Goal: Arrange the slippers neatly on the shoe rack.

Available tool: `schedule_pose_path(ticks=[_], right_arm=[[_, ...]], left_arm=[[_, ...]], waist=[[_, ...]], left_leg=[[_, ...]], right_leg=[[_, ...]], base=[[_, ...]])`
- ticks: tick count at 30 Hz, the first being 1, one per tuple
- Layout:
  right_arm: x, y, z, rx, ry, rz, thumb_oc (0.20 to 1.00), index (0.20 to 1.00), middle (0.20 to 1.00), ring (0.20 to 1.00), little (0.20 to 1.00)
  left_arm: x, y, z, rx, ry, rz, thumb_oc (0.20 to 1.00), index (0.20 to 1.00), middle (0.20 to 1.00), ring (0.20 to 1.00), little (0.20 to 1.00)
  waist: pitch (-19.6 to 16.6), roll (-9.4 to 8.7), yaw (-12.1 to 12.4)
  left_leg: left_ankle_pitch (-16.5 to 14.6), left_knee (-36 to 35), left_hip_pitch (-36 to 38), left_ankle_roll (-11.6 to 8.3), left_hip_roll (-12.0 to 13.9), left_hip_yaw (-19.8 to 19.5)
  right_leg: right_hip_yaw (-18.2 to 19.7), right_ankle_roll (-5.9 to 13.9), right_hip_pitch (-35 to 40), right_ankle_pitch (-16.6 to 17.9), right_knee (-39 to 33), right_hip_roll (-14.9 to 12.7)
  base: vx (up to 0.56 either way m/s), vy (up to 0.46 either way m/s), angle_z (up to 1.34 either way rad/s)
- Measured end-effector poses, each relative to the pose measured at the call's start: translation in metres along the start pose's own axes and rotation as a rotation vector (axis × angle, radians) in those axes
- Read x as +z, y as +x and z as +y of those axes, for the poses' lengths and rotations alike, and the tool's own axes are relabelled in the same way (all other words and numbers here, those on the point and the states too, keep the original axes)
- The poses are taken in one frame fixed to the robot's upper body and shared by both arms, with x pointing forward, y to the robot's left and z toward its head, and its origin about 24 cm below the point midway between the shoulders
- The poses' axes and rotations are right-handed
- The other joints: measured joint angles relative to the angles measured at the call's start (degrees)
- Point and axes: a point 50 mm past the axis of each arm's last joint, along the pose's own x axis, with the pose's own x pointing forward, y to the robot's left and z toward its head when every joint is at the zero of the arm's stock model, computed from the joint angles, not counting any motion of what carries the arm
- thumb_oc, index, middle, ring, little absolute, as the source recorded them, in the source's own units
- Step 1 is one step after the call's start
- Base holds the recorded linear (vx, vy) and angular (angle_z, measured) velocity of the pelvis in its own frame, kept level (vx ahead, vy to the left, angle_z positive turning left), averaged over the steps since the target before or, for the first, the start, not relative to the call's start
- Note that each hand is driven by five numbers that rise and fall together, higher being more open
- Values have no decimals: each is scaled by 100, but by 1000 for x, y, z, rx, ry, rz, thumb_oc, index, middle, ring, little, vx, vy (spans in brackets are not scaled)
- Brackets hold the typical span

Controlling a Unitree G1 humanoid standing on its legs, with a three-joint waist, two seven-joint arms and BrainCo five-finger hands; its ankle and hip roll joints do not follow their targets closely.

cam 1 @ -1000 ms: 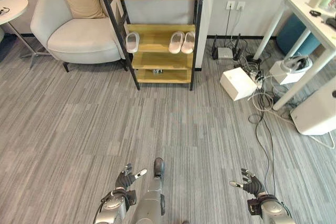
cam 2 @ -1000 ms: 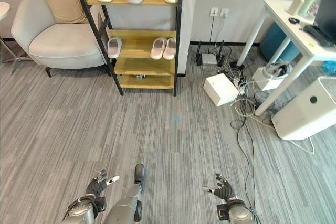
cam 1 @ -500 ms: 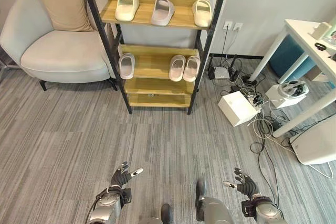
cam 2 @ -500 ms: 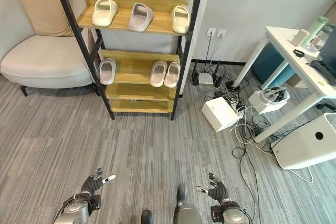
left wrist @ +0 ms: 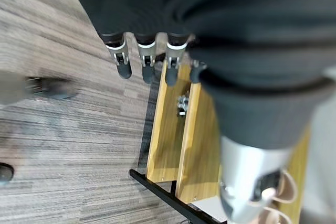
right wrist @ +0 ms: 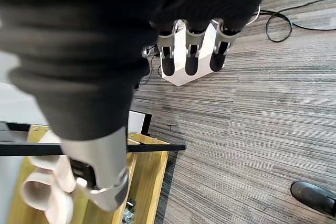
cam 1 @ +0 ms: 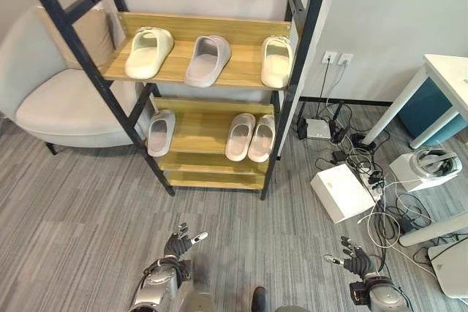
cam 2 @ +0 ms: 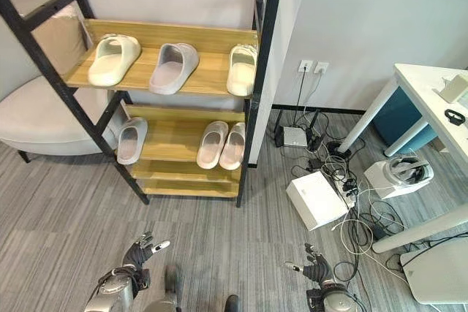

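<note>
Six pale slippers (cam 1: 203, 61) on wooden shoe rack (cam 1: 183, 71).

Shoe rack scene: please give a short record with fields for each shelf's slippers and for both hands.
top shelf: three single slippers, cream, grey, cream, spaced apart on the shoe rack
middle shelf: one grey slipper at left, a pale pair side by side at right
left hand: open, empty, low over the floor
right hand: open, empty, low over the floor

The armchair (cam 1: 51, 107) is partly hidden behind the shoe rack (cam 1: 212, 118).
</note>
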Motion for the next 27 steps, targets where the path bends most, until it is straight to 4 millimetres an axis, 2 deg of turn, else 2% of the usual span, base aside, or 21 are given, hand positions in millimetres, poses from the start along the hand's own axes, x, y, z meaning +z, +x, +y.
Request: schedule_pose_path(ticks=[2, 3, 4, 5, 6, 7, 8, 9, 10, 11, 13, 14, 17, 19, 20, 21, 22, 23, 25, 26, 27], right_arm=[[1, -1, -3, -10, 0, -2, 1000, 1000, 1000, 1000, 1000], [-4, -4, -3, -7, 2, 7, 1000, 1000, 1000, 1000, 1000], [-7, -6, 7, 16, 20, 13, 1000, 1000, 1000, 1000, 1000], [-6, -5, 15, 31, 41, 10, 1000, 1000, 1000, 1000, 1000], [-8, -6, 17, 33, 46, 15, 1000, 1000, 1000, 1000, 1000], [-11, -8, 17, 33, 48, 20, 1000, 1000, 1000, 1000, 1000], [-11, -9, 16, 30, 49, 21, 1000, 1000, 1000, 1000, 1000], [-11, -8, 17, 32, 50, 21, 1000, 1000, 1000, 1000, 1000], [-11, -8, 17, 32, 50, 19, 1000, 1000, 1000, 1000, 1000], [-10, -8, 18, 36, 52, 16, 1000, 1000, 1000, 1000, 1000], [-7, -6, 20, 44, 55, 7, 1000, 1000, 1000, 1000, 1000], [-6, -6, 20, 44, 56, 6, 1000, 1000, 1000, 1000, 1000], [-5, -5, 21, 46, 58, 3, 1000, 1000, 1000, 1000, 1000], [-5, -5, 22, 48, 62, 4, 1000, 1000, 1000, 1000, 1000], [-6, -6, 22, 48, 62, 7, 1000, 1000, 1000, 1000, 1000], [-11, -8, 22, 45, 68, 22, 1000, 1000, 1000, 1000, 1000], [-25, -14, 23, 46, 86, 67, 1000, 1000, 1000, 1000, 1000], [-30, -13, 21, 39, 80, 94, 1000, 1000, 1000, 1000, 1000], [-28, -10, 6, 12, 42, 97, 1000, 1000, 1000, 1000, 1000], [-23, -8, -1, 0, 28, 80, 1000, 1000, 1000, 1000, 1000], [-18, -6, -4, -8, 23, 67, 1000, 1000, 1000, 1000, 1000]], left_arm=[[2, 1, -4, -12, 4, -6, 1000, 1000, 1000, 1000, 1000], [4, 1, -6, -23, 9, -17, 1000, 1000, 1000, 1000, 1000], [9, 3, -2, -12, 18, -30, 1000, 1000, 1000, 1000, 1000], [13, 4, 5, 2, 30, -40, 1000, 1000, 1000, 1000, 1000], [14, 4, 7, 7, 38, -40, 1000, 1000, 1000, 1000, 1000], [13, 4, 7, 8, 39, -37, 1000, 1000, 1000, 1000, 1000], [15, 5, 9, 16, 42, -44, 1000, 1000, 1000, 1000, 1000], [18, 5, 12, 22, 50, -49, 1000, 1000, 1000, 1000, 1000], [19, 5, 14, 26, 51, -53, 1000, 1000, 1000, 1000, 1000], [18, 5, 16, 31, 51, -51, 1000, 1000, 1000, 1000, 1000], [13, 2, 21, 42, 58, -37, 1000, 1000, 1000, 1000, 1000], [12, 0, 22, 41, 57, -37, 1000, 1000, 1000, 1000, 1000], [13, 0, 19, 32, 51, -43, 1000, 1000, 1000, 1000, 1000], [12, 0, 14, 23, 41, -41, 1000, 1000, 1000, 1000, 1000], [12, 0, 14, 20, 40, -44, 1000, 1000, 1000, 1000, 1000], [13, 0, 12, 15, 37, -46, 1000, 1000, 1000, 1000, 1000], [9, -1, 11, 6, 45, -38, 1000, 1000, 1000, 1000, 1000], [14, 1, 9, -8, 54, -50, 1000, 1000, 1000, 1000, 1000], [14, 1, 1, -27, 42, -51, 1000, 1000, 1000, 1000, 1000], [11, 1, 0, -32, 38, -43, 1000, 1000, 1000, 1000, 1000], [10, 1, 0, -33, 37, -38, 1000, 1000, 1000, 1000, 1000]], waist=[[-41, 47, -47], [-142, 110, -90], [-108, 41, -151], [-49, -56, -95], [-47, -85, -105], [-44, -83, -110], [-71, -176, -77], [-55, -195, -28], [-35, -221, -2], [6, -234, 55], [100, -177, 77], [105, -164, 82], [131, -134, 37], [85, -202, -13], [70, -225, -33], [73, -227, -73], [41, -219, -103], [115, -365, 50], [152, -352, 165], [157, -246, 145], [123, -192, 120]], left_leg=[[151, 1, 235, 96, -203, 69], [285, -5, 430, 240, -379, 309], [634, -4, 548, 570, -570, 442], [453, -4, 615, 733, -660, 496], [395, 0, 636, 763, -700, 485], [348, -1, 638, 772, -759, 476], [240, -2, 648, 836, -864, 483], [194, -1, 636, 835, -947, 492], [128, 0, 682, 892, -1027, 517], [72, -4, 784, 958, -1056, 537], [-84, -42, 1016, 1051, -1044, 552], [-118, -44, 1040, 1046, -1053, 558], [-147, -43, 1058, 1006, -1045, 488], [-219, -42, 1166, 888, -1046, 421], [-237, -39, 1204, 860, -1048, 368], [-280, 4, 1280, 727, -1028, 257], [-498, 504, 1283, 211, -877, 99], [-629, 1788, 794, 19, -913, -8], [-738, 3170, 12, -90, -801, -288], [-772, 3150, -117, -81, -651, -339], [-726, 2554, -73, -112, -388, -221]], right_leg=[[27, 87, 176, -167, 1, -117], [92, 244, 272, -291, 9, -276], [161, 500, 228, -426, 331, -497], [190, 607, -67, -520, 989, -657], [198, 762, -274, -654, 1366, -754], [199, 874, -374, -775, 1442, -847], [205, 957, -505, -846, 1476, -1058], [224, 979, -679, -846, 1566, -1240], [333, 1181, -865, -680, 1572, -1389], [329, 1244, -1008, -434, 1847, -1479], [328, 1310, -1322, -449, 2502, -1456], [329, 1290, -1482, -486, 2520, -1411], [206, 1172, -1649, -404, 1588, -1170], [46, 992, -1621, 62, 592, -923], [46, 954, -1576, 152, 487, -867], [158, 868, -1419, 210, 506, -709], [244, 430, -1037, 16, 660, -438], [260, 88, -867, 156, 513, -499], [204, 0, -792, 130, 499, -453], [137, 55, -707, 175, 430, -402], [77, 78, -606, 175, 220, -315]], base=[[155, 205, -29], [155, 280, -15], [138, 266, -23], [168, 352, -18], [72, 179, -8], [50, 130, 5], [44, 129, 10], [46, 125, 12], [75, 153, 3], [79, 91, -8], [105, 55, -10], [171, -4, 3], [166, -56, 10], [171, -105, 17], [160, -170, 37], [85, -204, 73], [1, -117, 84], [-22, -72, 62], [80, 63, 9], [166, 134, 16], [173, 160, 18]])
